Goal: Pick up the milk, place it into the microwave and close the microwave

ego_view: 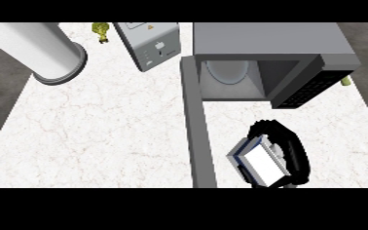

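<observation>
A white and blue milk carton is at the lower right of the head view, in front of the microwave. My right hand is curled round it from the right side, fingers wrapping over its top and bottom ends. The grey microwave stands at the upper right with its cavity open; a white turntable plate shows inside. Its door swings out toward me as a long grey strip left of the carton. My left hand does not show.
A large white cylinder lies at the upper left. A grey appliance box stands beside the microwave, with a small yellow-green object to its left. The marble counter spreads across the left.
</observation>
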